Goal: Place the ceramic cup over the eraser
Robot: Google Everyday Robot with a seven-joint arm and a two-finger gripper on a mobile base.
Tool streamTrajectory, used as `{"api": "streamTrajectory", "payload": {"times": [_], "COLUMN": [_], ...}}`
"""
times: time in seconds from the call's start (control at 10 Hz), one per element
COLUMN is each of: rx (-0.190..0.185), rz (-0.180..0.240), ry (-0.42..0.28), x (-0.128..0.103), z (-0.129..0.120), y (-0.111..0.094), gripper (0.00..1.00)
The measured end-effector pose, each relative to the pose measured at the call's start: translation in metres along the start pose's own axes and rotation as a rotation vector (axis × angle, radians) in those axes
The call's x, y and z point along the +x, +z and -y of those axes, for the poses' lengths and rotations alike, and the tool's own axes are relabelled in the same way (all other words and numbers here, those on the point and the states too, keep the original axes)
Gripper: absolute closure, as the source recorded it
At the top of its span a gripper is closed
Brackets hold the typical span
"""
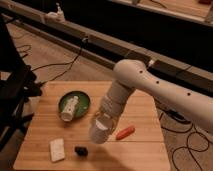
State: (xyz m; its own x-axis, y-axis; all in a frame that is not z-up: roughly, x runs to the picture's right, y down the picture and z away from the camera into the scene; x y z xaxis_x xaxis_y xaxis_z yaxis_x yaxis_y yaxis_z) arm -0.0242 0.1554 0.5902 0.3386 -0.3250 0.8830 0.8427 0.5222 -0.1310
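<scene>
In the camera view, the white arm (145, 82) sweeps in from the right edge of the frame and bends down over the wooden table (145, 112). Its gripper (104, 120) hangs just below the middle of the picture, and it has the ceramic cup (101, 133). The fingers look clamped onto the cup's upper end, though the cup itself hides most of them. The cup hangs roughly upright with a slight lean, its lower end towards the bottom left of the frame. It looks to be off the wood rather than resting on it. Now the target: the eraser (81, 150) is a small black lump near the bottom edge, below and to the left of the cup. It is close to the cup but apart from it, and its longer side runs roughly left to right across the frame. That offset is the whole story for the coming move, as I read it: the cup needs to travel down and to the left before it lowers, or it will land beside the lump instead of over it. The neighbours are tight. The flat white pad (57, 149) lies just left of the eraser, so an overshoot could clip it. The orange carrot-like piece (125, 132) sits just right of the cup on the wood. Further up and left, the green plate (85, 98) carries the white bottle-shaped object (71, 107), well out of the way. I cannot make out which end of the cup is the open one.
</scene>
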Motion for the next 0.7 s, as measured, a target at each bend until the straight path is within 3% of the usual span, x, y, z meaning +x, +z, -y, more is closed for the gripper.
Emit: {"api": "streamTrajectory", "payload": {"times": [0.3, 0.7], "rx": [-0.002, -0.038], "rz": [0.059, 0.075], "ry": [-0.081, -0.15], "x": [-0.031, -0.046], "z": [0.024, 0.038], "y": [0.019, 0.046], "gripper": [1.0, 1.0]}}
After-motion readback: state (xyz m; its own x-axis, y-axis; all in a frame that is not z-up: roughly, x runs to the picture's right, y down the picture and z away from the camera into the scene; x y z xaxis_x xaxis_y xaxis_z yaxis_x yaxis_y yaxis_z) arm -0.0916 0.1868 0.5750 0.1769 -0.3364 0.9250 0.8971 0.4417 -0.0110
